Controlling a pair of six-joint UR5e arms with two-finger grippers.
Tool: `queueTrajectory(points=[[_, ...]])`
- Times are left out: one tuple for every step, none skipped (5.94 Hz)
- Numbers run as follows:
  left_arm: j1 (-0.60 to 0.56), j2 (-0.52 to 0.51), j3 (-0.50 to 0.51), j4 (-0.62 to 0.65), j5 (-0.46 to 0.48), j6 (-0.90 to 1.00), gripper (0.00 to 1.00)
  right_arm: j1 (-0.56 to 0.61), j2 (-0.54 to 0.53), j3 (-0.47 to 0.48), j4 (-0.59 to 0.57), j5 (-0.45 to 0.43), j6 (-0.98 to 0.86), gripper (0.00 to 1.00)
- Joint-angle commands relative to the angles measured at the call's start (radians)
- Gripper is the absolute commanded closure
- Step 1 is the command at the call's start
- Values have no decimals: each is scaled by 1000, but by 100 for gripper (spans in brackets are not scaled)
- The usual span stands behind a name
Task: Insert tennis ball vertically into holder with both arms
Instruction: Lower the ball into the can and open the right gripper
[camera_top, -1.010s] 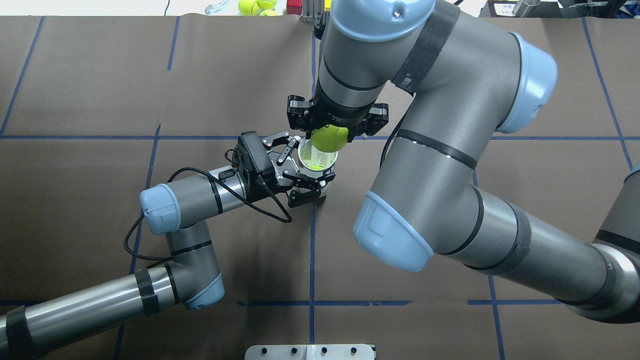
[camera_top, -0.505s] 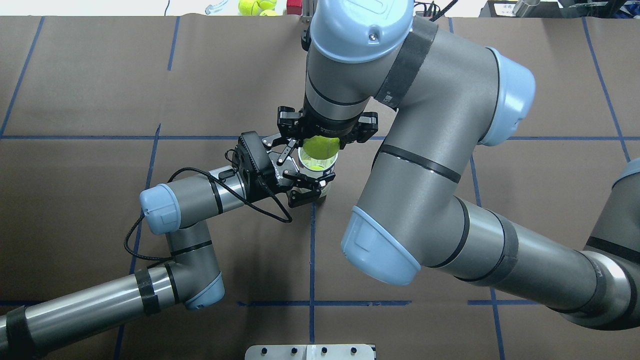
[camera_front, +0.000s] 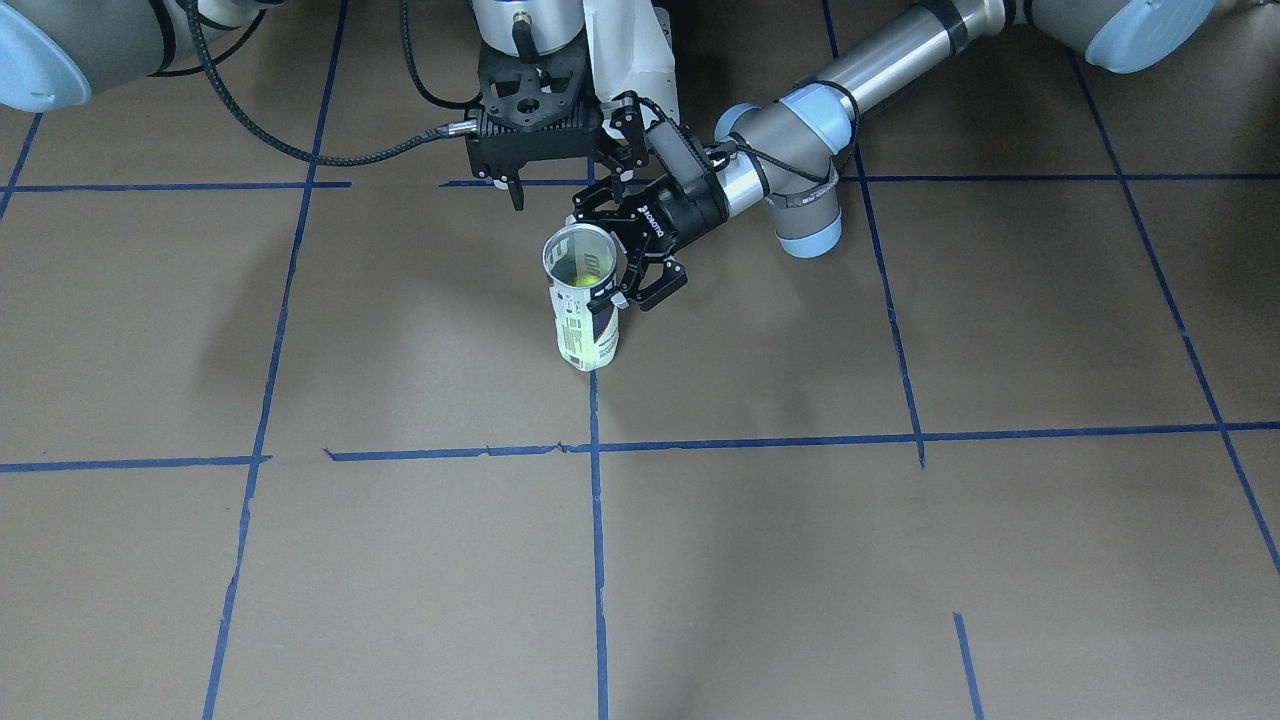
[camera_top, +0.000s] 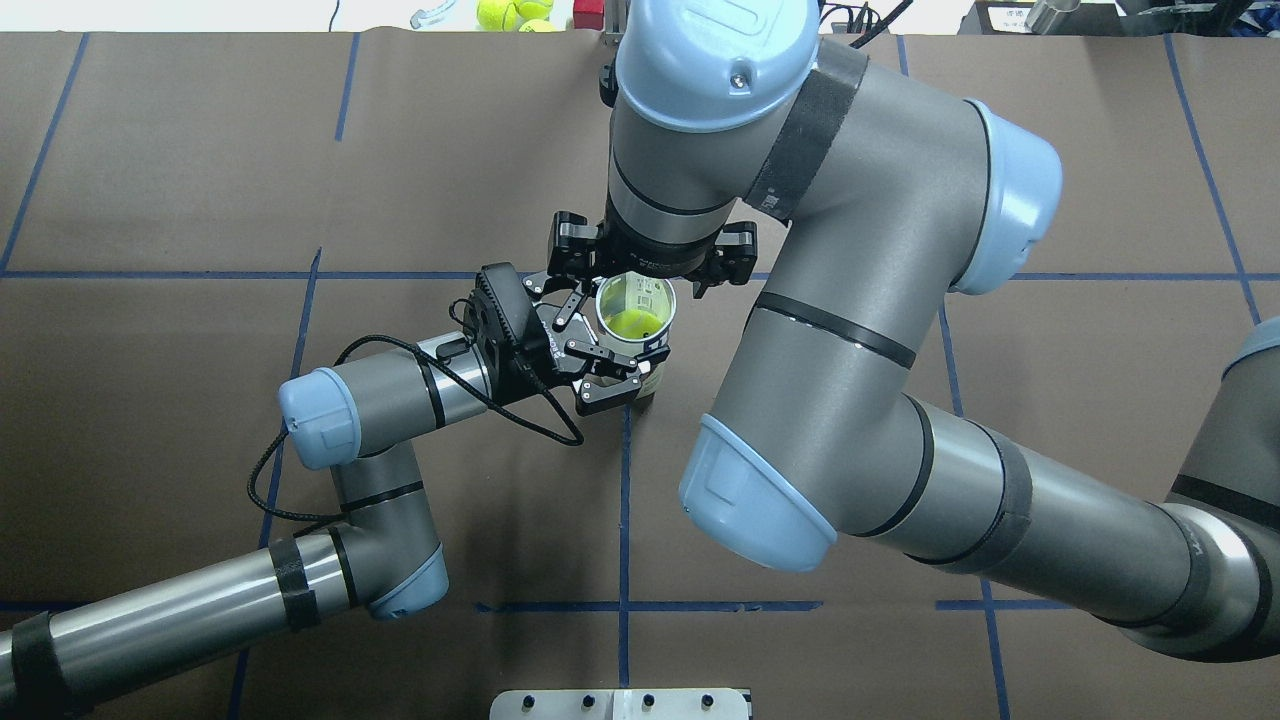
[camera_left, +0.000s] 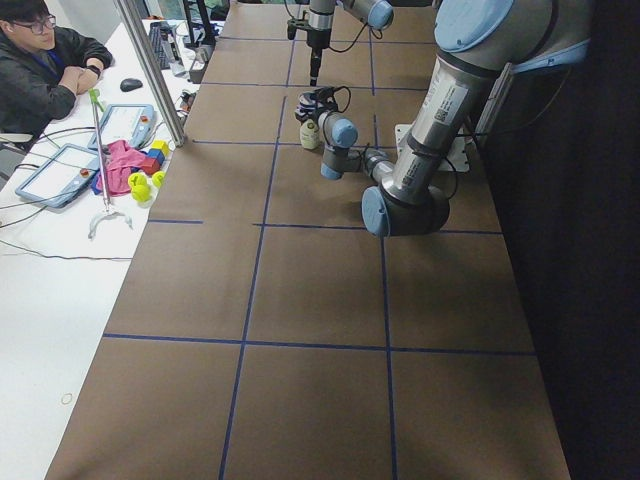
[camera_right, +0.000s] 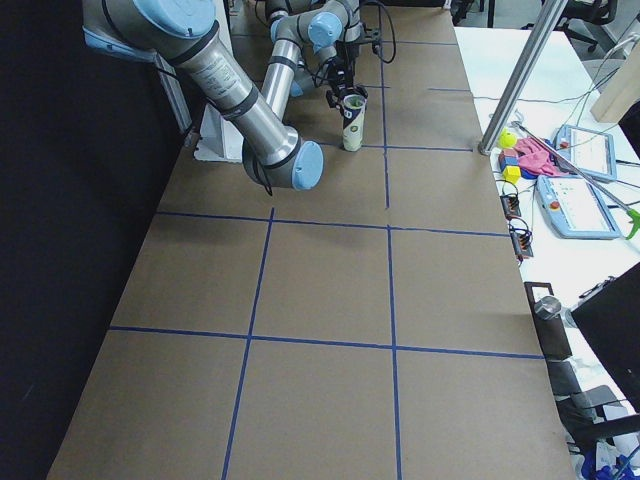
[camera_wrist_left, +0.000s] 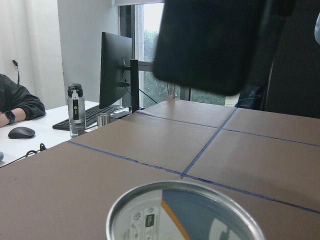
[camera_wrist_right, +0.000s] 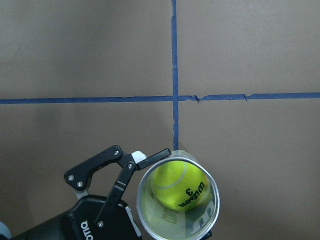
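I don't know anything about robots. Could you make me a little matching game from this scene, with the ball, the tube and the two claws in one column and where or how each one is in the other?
Things:
1. tennis ball
2. tube
3. left gripper
4. right gripper

States:
A. clamped around the tube's side
B. open and empty, up above the tube
C. standing upright on the table
D. lying inside the tube

Pairs: 1-D, 2-C, 3-A, 4-B
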Motion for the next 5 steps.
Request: queueTrajectory(points=[[0, -1, -1, -2, 0, 0, 9, 6, -5, 6, 0, 13, -34, 0], [-2, -1, -3, -3, 0, 0, 9, 36, -23, 6, -5, 31, -123, 0], [-2, -1, -8, -5, 0, -2, 9, 104, -66, 7, -3, 104, -216, 0], [-5, -1, -9, -7, 0, -30, 9, 163, -109, 19, -5, 154, -305, 0], [-11, -1, -18, -7, 0, -41, 9, 194, -177, 39, 0, 154, -407, 0]])
